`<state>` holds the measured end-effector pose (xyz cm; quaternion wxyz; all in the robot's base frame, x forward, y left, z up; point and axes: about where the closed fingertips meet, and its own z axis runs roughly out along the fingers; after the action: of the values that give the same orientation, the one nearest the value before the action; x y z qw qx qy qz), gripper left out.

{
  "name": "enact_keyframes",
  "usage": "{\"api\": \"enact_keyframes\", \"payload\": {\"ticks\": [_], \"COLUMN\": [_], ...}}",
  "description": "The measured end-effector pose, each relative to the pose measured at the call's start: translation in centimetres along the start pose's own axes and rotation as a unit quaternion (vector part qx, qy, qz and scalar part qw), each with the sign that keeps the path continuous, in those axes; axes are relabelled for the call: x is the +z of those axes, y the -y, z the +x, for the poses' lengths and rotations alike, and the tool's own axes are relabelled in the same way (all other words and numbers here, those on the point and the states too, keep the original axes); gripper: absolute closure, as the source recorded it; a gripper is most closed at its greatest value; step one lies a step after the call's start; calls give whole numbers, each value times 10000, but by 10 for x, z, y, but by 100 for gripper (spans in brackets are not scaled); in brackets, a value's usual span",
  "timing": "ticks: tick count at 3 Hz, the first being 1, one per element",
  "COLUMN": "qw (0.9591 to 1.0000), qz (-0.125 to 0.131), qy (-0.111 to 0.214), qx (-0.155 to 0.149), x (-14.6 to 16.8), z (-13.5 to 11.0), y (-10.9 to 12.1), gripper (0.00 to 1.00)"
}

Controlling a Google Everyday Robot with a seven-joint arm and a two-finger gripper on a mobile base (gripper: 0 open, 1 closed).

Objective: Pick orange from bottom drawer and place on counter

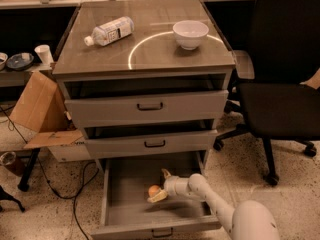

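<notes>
The bottom drawer [125, 219] is pulled out at the foot of the cabinet. The orange [153, 189] lies on its floor, near the middle. My gripper [160, 185] reaches into the drawer from the right, low over the floor. Its fingers are spread, one touching or nearly touching the orange and the other well away from it. The orange rests on the drawer floor. The counter [150, 44] is the glossy cabinet top with a curved light reflection.
A plastic bottle [109, 31] lies on the counter's left and a white bowl [190, 33] stands on its right. Two shallower drawers [147, 106] sit slightly open above. A black office chair [282, 94] stands to the right, a cardboard box [40, 109] to the left.
</notes>
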<state>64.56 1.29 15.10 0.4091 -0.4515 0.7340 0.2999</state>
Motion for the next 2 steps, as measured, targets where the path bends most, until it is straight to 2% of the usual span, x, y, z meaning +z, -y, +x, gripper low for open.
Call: {"api": "enact_keyframes", "payload": {"ticks": [2], "qw": [9994], "qz": [-313], "qy": [5], "qx": [118], "x": [18], "z": [18], "y": [-12], "gripper": [0]}}
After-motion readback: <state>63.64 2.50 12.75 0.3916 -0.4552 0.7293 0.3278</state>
